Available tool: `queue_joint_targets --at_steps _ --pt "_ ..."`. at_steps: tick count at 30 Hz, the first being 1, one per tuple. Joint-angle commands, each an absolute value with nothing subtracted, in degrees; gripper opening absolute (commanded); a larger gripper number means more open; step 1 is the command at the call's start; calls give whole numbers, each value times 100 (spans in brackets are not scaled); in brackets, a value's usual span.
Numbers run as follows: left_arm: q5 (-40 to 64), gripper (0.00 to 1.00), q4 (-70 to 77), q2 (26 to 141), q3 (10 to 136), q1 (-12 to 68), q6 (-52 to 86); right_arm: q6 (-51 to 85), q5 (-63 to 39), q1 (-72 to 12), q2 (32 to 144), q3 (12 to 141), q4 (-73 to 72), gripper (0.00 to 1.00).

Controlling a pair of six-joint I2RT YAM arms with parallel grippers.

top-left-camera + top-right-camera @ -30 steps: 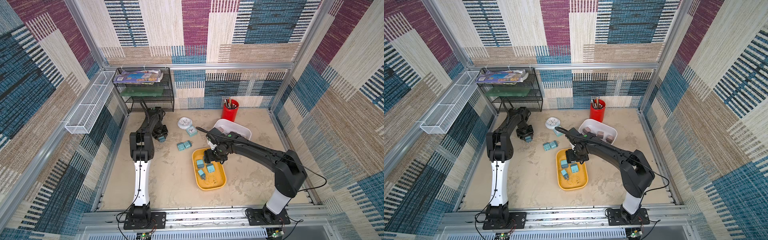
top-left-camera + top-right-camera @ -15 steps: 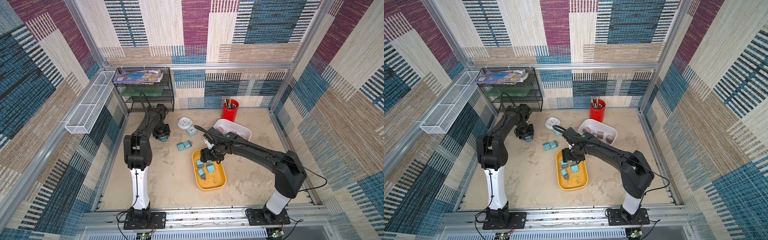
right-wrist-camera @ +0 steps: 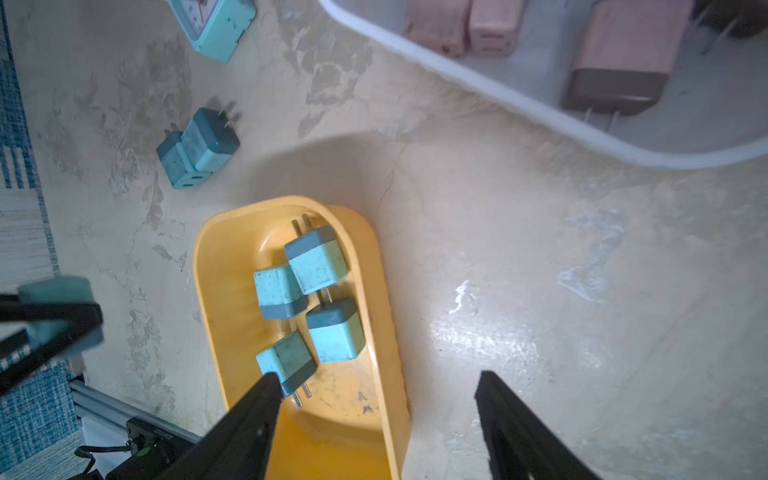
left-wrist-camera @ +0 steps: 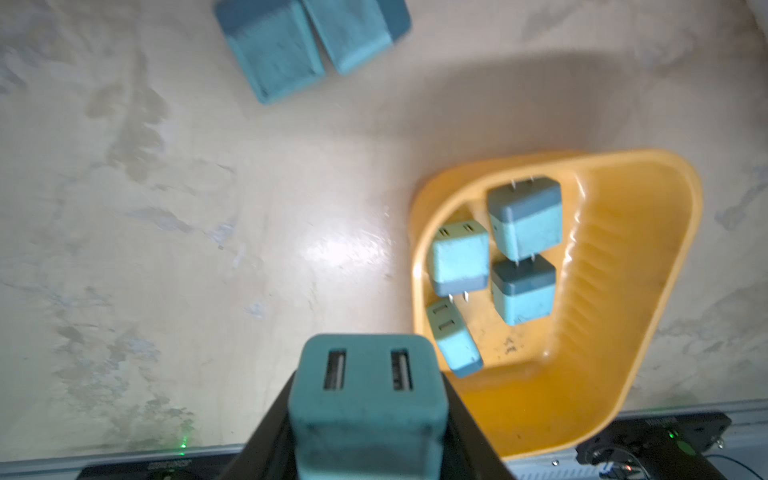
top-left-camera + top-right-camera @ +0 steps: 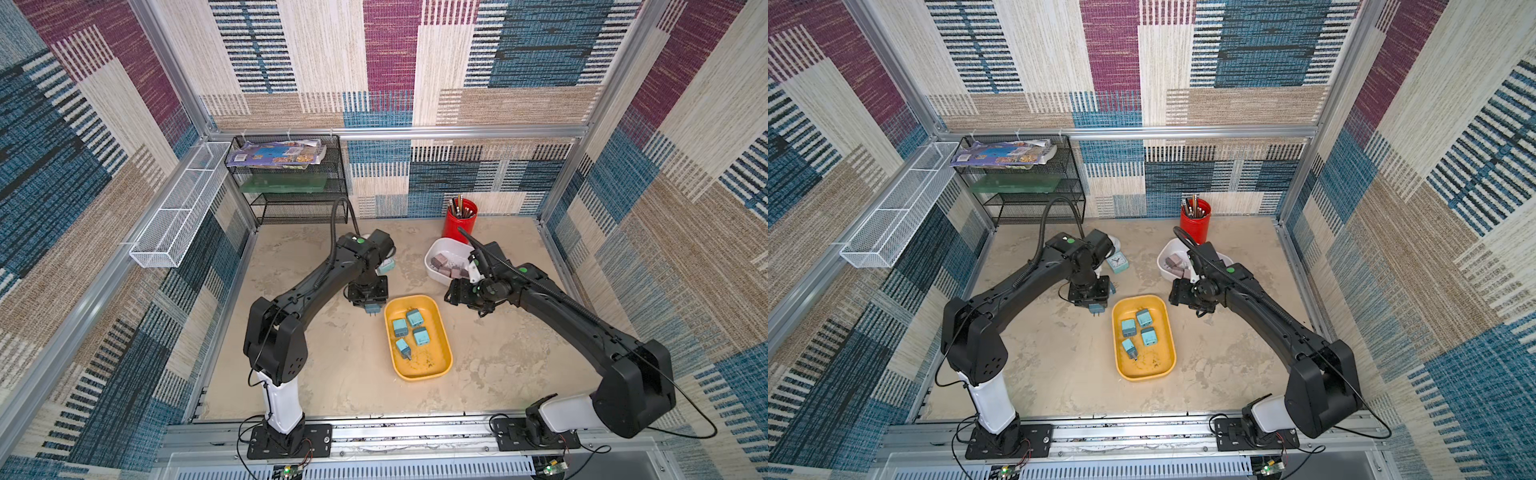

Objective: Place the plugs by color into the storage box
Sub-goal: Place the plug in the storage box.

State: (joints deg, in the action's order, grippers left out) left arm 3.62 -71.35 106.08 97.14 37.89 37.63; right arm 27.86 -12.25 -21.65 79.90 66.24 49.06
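My left gripper (image 5: 371,306) is shut on a teal plug (image 4: 368,390), socket face toward its wrist camera, prongs pointing down. It hangs just beside the far left corner of the yellow tray (image 5: 444,328). Several teal plugs (image 5: 409,328) lie in that tray. Two more teal plugs (image 3: 197,149) lie side by side on the table, mostly hidden under the left arm in both top views. Mauve plugs (image 3: 619,79) sit in the white tray (image 5: 432,270). My right gripper (image 5: 451,295) is open and empty, above the table between the two trays.
A teal alarm clock (image 5: 1116,262) stands behind the left wrist. A red pencil cup (image 5: 459,220) is behind the white tray. A black wire rack (image 5: 291,183) fills the back left corner, with a white wire basket (image 5: 178,216) on the left wall.
The left arm has carried the teal plug from the back left toward the yellow tray. The right gripper has drawn back from over the yellow tray toward the white tray.
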Motion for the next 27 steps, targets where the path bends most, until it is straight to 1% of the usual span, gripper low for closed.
queue_joint_targets --at_steps 1,6,9,13,21,22,25,27 --pt "483 38 -7163 10599 9707 4451 4766 2195 -1397 -1969 7841 6659 5218 77" --pt "490 38 -7000 11050 9869 5625 5358 1957 -1497 -1777 7654 6416 5289 77" --pt "551 38 -6713 11443 9910 6040 5549 1916 -1554 -1747 7502 6270 5265 77" --pt "609 38 -6349 11942 9866 6212 5590 1849 -1626 -1740 7328 6105 5318 77" --pt "493 40 -5995 12530 9771 6261 5603 1660 -1591 -1740 7061 5916 5449 77" --pt "500 42 -5977 12557 9757 6269 5599 1639 -1591 -1740 7034 5908 5452 77" --pt "509 53 -5992 12493 9803 6276 5526 1587 -1591 -1740 6946 5854 5398 77" --pt "545 63 -6128 12320 9907 6251 5480 1564 -1591 -1739 6926 5812 5370 77"
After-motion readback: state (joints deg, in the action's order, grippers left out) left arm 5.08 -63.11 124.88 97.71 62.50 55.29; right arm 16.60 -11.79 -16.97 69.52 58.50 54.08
